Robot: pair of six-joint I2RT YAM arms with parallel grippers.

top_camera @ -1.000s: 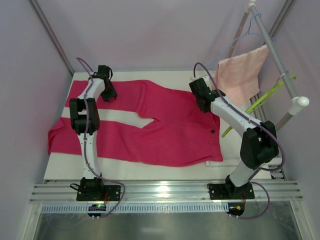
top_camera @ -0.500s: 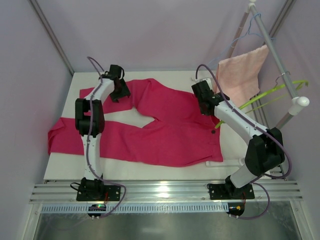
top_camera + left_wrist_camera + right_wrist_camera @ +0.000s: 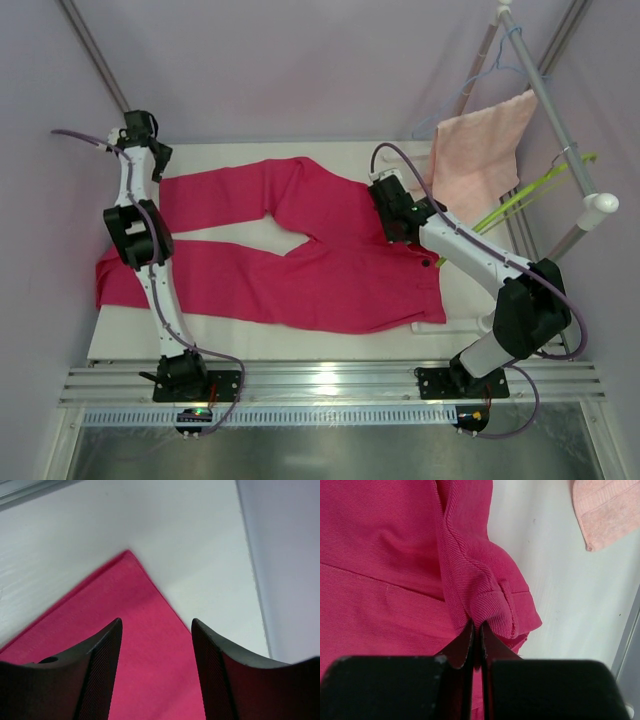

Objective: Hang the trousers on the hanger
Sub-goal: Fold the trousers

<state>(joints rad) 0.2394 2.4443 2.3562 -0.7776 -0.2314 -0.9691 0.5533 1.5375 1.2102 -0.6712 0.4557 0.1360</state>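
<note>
The right tool [image 3: 476, 629] pinches a waistband fold of the trousers [image 3: 300, 280] lying on the counter [image 3: 250, 342]; the left tool [image 3: 156, 630] hangs spread above a leg's cuff corner.

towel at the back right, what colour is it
Pale salmon pink and plain, with no pattern. The towel shows best in the top external view.

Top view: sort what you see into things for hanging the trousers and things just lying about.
For the job: trousers, pinched at the waistband by the right gripper; lime-green hanger; left gripper, open above a leg hem.
Just about: salmon-pink towel and light-blue wire hanger, both hanging at the rail.
</note>
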